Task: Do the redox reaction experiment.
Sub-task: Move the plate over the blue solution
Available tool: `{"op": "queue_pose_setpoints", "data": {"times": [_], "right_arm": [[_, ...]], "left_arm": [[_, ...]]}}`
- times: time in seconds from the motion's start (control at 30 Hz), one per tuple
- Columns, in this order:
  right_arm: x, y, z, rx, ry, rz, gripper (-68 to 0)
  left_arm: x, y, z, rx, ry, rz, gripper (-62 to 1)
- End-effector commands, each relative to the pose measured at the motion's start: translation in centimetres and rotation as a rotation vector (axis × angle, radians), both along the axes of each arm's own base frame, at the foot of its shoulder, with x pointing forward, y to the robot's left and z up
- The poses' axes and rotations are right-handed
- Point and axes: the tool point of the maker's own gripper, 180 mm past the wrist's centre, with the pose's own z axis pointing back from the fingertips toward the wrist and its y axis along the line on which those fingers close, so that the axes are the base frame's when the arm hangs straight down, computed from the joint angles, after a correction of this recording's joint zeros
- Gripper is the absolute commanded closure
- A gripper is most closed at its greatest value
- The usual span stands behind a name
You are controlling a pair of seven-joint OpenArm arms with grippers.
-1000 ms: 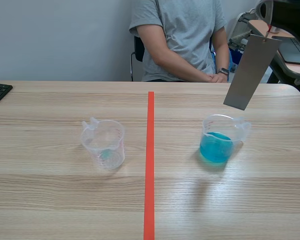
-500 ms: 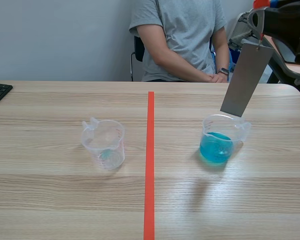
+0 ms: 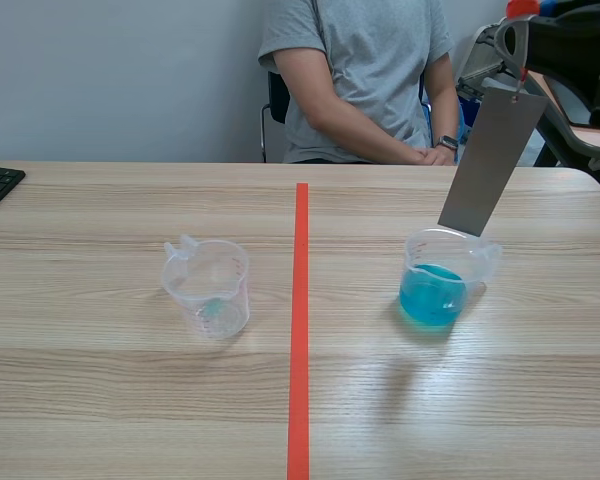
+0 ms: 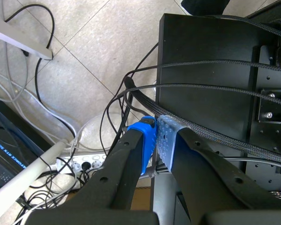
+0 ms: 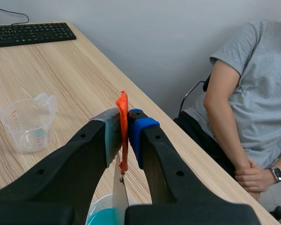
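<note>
The step in hand is dipping the metal plate [image 3: 488, 160] into the blue beaker [image 3: 438, 285]. The plate hangs tilted just above the beaker. Its lower edge is at the far side of the rim and not in the liquid.

As I judge it, the next move calls for a straight, slow lowering until the plate stands in the solution. The dangling plate could swing and knock the light beaker.

The right gripper [image 5: 124, 125] is high above the beaker, clenched on an orange strap [image 5: 122, 105] from which the plate hangs. Its pads pinch only the strap, not the plate.

The left gripper [image 4: 155, 136] is far from the beaker, over the floor [image 4: 84, 56]. Its pads are pressed together with nothing between them.

A clear beaker [image 3: 210, 288] stands well to the left of the blue one.
</note>
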Motion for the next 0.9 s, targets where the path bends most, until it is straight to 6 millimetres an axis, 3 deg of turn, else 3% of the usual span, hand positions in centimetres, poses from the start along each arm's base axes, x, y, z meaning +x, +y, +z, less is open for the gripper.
{"op": "queue_pose_setpoints", "data": {"times": [0.0, 0.3, 0.73, 0.87], "right_arm": [[0.1, 0.1, 1.3, 0.008, -0.033, 0.007, -1.5], [0.1, 0.0, 1.3, 0.006, -0.032, 0.007, -1.5], [0.1, 0.0, 1.2, 0.004, -0.029, 0.006, -1.5], [0.1, 0.0, 1.2, 0.004, -0.029, 0.006, -1.5]], "left_arm": [[0.1, 0.1, 0.5, -0.004, -0.009, -0.015, -4.9], [3.1, -1.1, 4.4, -0.028, -0.116, -0.156, -4.9], [11.4, -4.0, 12.8, -0.042, -0.368, -0.492, -4.9], [13.8, -5.7, 15.4, -0.055, -0.449, -0.603, -4.9]]}}
